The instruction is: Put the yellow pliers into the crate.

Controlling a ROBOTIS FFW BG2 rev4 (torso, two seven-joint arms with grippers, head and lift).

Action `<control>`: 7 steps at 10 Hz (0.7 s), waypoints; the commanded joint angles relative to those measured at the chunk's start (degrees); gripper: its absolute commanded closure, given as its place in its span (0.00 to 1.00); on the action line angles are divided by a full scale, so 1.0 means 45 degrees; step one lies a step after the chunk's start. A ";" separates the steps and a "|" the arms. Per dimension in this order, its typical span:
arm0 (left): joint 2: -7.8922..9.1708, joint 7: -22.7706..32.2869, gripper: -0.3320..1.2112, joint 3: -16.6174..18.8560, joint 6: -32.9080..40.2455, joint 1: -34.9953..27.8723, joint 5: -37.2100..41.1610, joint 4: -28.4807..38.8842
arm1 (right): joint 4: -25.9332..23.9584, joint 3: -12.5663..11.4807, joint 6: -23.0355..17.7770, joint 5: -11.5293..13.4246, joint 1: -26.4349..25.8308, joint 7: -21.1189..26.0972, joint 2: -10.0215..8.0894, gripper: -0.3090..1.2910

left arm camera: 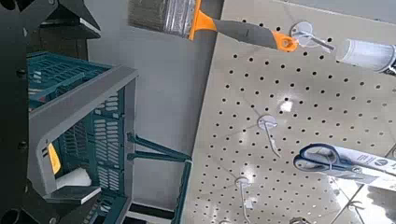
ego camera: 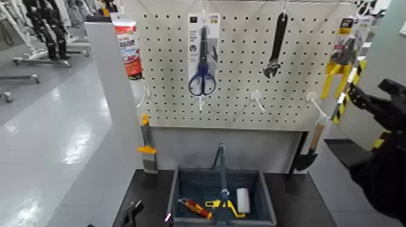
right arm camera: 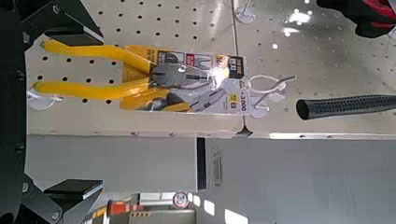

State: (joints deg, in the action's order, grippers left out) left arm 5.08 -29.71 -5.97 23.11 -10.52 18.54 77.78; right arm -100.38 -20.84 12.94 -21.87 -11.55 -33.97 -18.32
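The yellow pliers (ego camera: pixel 336 65) hang on their printed card at the far right of the pegboard. In the right wrist view the pliers (right arm camera: pixel 131 79) hang on a hook straight ahead, with the yellow handles between the lines of my spread fingers but still apart from them. My right gripper (ego camera: pixel 364 96) is raised beside the pliers, open and empty; in its own view the right gripper (right arm camera: pixel 79 107) shows a finger at each edge. The slate-blue crate (ego camera: pixel 263 199) stands on the dark table below and shows in the left wrist view (left arm camera: pixel 79 103). My left gripper (ego camera: pixel 133 211) waits low, left of the crate, open.
The pegboard also holds blue-handled scissors (ego camera: pixel 202 57), a black wrench (ego camera: pixel 276 45) and a paintbrush (ego camera: pixel 147 148). A trowel (ego camera: pixel 309 151) hangs lower right. The crate holds a red tool and a small paint roller with a yellow handle and a white sleeve (ego camera: pixel 243 200). A yellow-black striped edge (ego camera: pixel 349 87) stands beside the pliers.
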 commanded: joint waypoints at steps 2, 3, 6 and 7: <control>0.0003 0.0000 0.30 -0.0040 0.0001 0.0034 0.0000 0.0001 | 0.2033 0.0451 0.0874 -0.0961 -0.1945 -0.1788 -0.0675 0.33; 0.0003 0.0000 0.30 -0.0059 0.0001 0.0054 0.0000 0.0001 | 0.2677 0.0705 0.0953 -0.1371 -0.2453 -0.2295 -0.0812 0.33; 0.0023 0.0000 0.30 -0.0098 0.0001 0.0112 0.0000 -0.0019 | 0.4592 0.1799 0.0972 -0.2074 -0.3898 -0.3682 -0.1280 0.32; 0.0042 0.0000 0.30 -0.0137 0.0001 0.0132 0.0000 -0.0019 | 0.5060 0.2170 0.0992 -0.2093 -0.4289 -0.4249 -0.1378 0.32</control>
State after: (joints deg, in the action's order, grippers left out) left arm 5.24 -29.71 -6.47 23.11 -9.98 18.54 77.70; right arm -79.05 -12.19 17.41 -31.18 -29.67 -52.77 -24.20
